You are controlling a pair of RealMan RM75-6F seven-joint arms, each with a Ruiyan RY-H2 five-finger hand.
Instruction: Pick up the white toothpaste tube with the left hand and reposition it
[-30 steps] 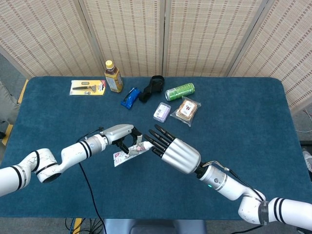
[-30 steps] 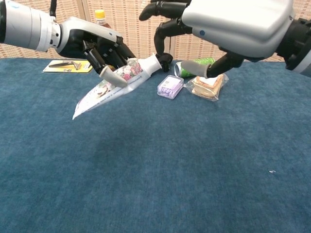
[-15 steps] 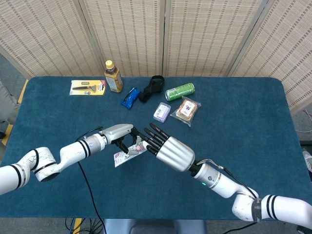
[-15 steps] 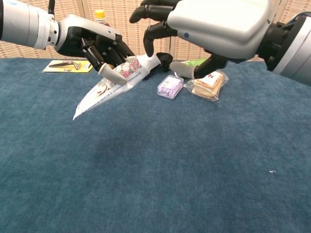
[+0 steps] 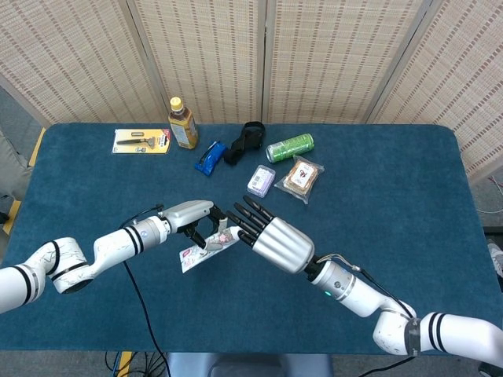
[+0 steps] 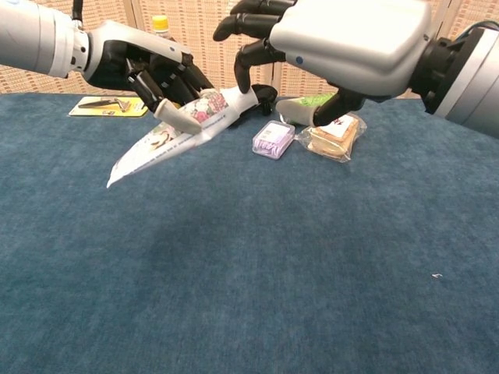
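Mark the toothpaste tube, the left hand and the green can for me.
toothpaste tube [image 6: 160,144]: chest view, printed flat body.
left hand [image 6: 144,66]: chest view, palm above the tube.
green can [image 5: 290,147]: head view, middle of its side.

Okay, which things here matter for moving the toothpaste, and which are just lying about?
In use: white toothpaste tube, held off the table by the left hand; right hand close by.

Lying about: razor pack, bottle, blue item, black strap, green can, small box, wrapped snack.
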